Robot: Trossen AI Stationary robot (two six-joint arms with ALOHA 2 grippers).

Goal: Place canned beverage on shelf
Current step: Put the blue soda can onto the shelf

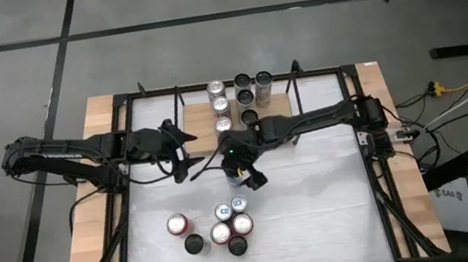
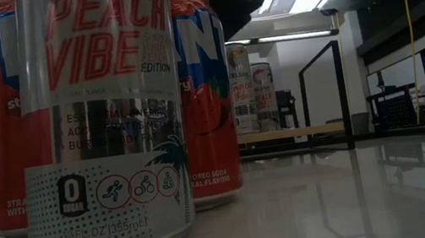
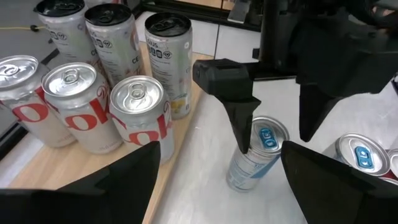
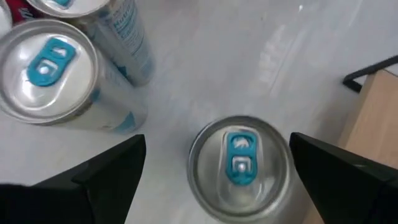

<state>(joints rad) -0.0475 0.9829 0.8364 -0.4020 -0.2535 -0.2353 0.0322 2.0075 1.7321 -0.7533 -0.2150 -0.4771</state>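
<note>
A silver can with a blue tab [image 4: 239,163] stands upright on the white table [image 1: 318,193], also in the left wrist view [image 3: 256,158]. My right gripper [image 4: 217,177] is open and points down over it, one finger on each side of its top [image 3: 273,127]. My left gripper [image 3: 217,186] is open and empty, left of that can [image 1: 187,157]. The light-wood shelf [image 3: 74,171] at the table's far middle [image 1: 234,117] carries several upright cans [image 3: 137,109]. My right gripper comes at the blue-tab can from above, its fingers on either side of the top rim [image 3: 249,134]. One finger [image 3: 239,115] stands close against the rim. I cannot tell whether it touches. The can stands upright on the table.
A cluster of several upright cans [image 1: 221,228] stands near the table's front middle; two of them are close beside the blue-tab can [image 4: 46,68]. In the low view a Peach Vibe can [image 2: 101,119] and red cans fill the left. Black frame rods [image 1: 298,93] edge the shelf.
</note>
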